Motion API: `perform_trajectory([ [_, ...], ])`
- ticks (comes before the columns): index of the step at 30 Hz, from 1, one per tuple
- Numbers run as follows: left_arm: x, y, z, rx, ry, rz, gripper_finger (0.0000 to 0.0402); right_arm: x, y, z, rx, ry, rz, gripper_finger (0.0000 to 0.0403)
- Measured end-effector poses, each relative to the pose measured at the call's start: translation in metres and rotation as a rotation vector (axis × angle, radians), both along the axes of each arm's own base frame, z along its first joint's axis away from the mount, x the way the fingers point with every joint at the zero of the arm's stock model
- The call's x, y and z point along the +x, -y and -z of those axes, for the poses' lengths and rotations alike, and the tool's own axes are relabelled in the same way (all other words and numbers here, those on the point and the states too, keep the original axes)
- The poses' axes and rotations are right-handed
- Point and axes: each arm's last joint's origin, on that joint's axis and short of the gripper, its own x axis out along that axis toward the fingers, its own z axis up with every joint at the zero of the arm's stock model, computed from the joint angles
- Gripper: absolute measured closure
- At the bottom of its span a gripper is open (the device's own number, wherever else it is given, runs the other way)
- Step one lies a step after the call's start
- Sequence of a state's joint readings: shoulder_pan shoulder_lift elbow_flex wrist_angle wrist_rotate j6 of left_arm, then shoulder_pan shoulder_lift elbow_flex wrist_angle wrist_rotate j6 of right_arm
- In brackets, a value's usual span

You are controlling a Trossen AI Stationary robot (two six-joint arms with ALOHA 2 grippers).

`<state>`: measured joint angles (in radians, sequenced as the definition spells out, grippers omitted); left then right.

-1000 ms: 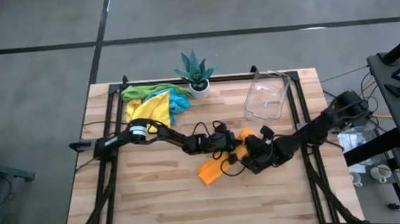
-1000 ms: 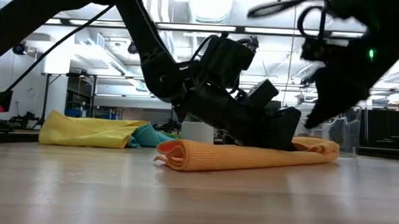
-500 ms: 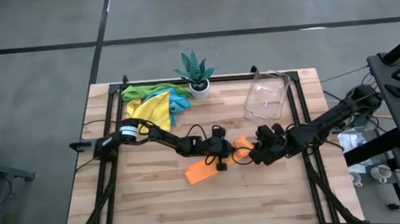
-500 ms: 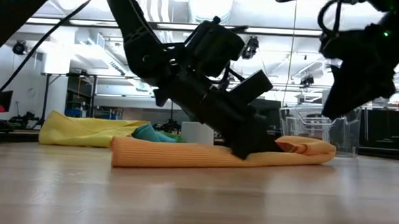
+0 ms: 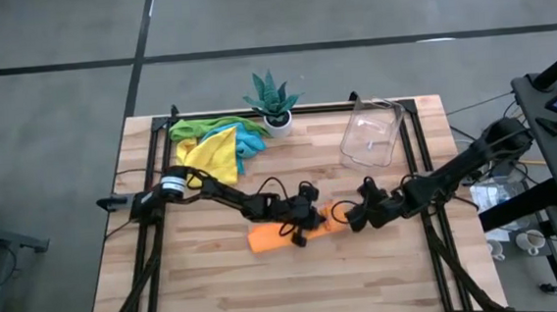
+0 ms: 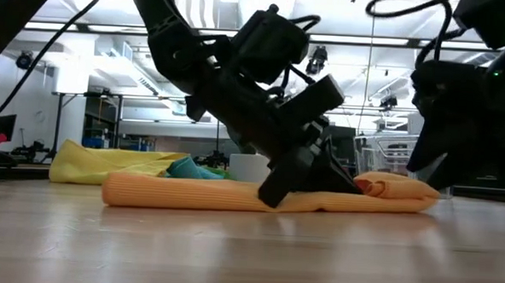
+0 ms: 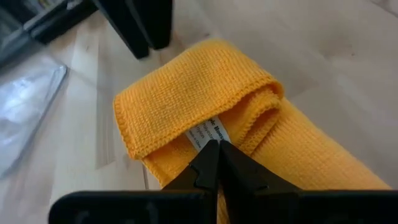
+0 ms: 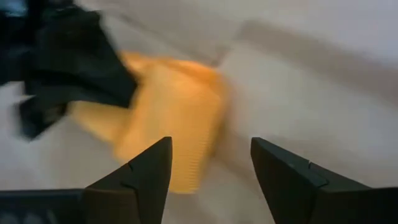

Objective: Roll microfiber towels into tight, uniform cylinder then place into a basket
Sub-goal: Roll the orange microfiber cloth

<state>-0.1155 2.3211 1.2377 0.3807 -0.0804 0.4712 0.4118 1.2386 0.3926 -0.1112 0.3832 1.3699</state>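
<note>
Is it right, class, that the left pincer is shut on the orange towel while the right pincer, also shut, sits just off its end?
Not quite. The right pincer is open, its fingers apart, as the right wrist view shows. The rest holds: the left pincer is shut on the orange towel, and the right sits just off its end.

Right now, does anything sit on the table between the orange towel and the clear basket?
Nothing visible does. Bare table separates the orange towel from the basket. The right pincer hangs open at the towel's near end; the left pincer is shut on it.
</note>
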Motion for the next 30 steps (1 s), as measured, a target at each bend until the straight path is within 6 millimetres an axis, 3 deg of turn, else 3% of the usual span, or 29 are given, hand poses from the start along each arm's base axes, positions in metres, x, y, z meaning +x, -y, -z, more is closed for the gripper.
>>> perform_trajectory([
  [13, 0.000, 0.000, -0.004, 0.020, 0.011, -0.006, 0.0401, 0.000, -0.002, 0.029, 0.143, 0.165, 0.006, 0.0188],
  [24, 0.000, -0.001, -0.003, -0.008, 0.012, -0.049, 0.0402, 0.020, -0.012, 0.023, 0.153, 0.204, -0.056, 0.0190],
  [27, 0.000, -0.001, -0.003, -0.010, 0.012, -0.050, 0.0401, 0.019, -0.011, 0.024, 0.134, 0.171, -0.051, 0.0211],
  [30, 0.001, -0.001, -0.004, -0.009, 0.015, -0.049, 0.0401, 0.018, -0.010, 0.025, 0.103, 0.145, -0.030, 0.0257],
])
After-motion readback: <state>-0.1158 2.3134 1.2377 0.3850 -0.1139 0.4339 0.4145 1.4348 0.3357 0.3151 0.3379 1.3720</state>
